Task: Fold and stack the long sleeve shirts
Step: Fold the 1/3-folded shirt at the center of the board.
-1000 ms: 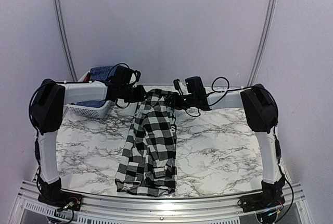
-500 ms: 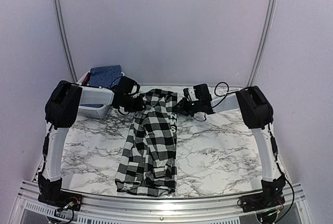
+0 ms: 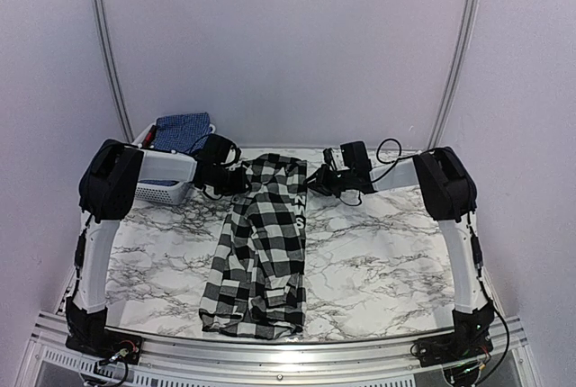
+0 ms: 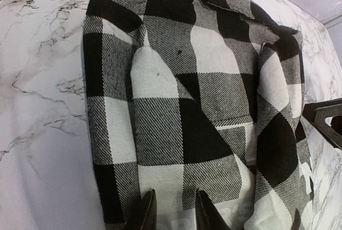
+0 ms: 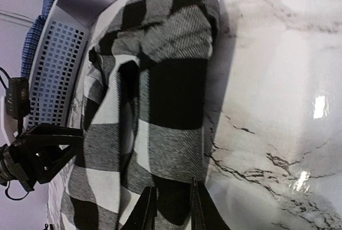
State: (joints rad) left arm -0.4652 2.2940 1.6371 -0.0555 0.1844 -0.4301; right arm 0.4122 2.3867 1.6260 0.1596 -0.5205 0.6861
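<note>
The black-and-white checked shirt (image 3: 261,243) lies lengthwise down the middle of the marble table (image 3: 378,261), folded narrow, with its collar end at the far edge. My left gripper (image 3: 241,182) hovers at the shirt's far left corner. In the left wrist view its fingers (image 4: 175,208) stand slightly apart over flat cloth (image 4: 187,107). My right gripper (image 3: 312,180) is at the far right corner. In the right wrist view it (image 5: 173,208) straddles the shirt's edge (image 5: 171,107), fingers slightly apart. The blue printed shirt (image 3: 183,126) lies in the basket.
The white slotted basket (image 3: 162,191) stands at the table's far left corner, right behind my left arm; it also shows in the right wrist view (image 5: 53,69). The shirt's near end reaches almost to the table's front edge (image 3: 270,337).
Both arms have lowered the shirt's collar end onto the table. My right gripper has since drawn back a little to the right. The shirt has stayed still over the last half second.
</note>
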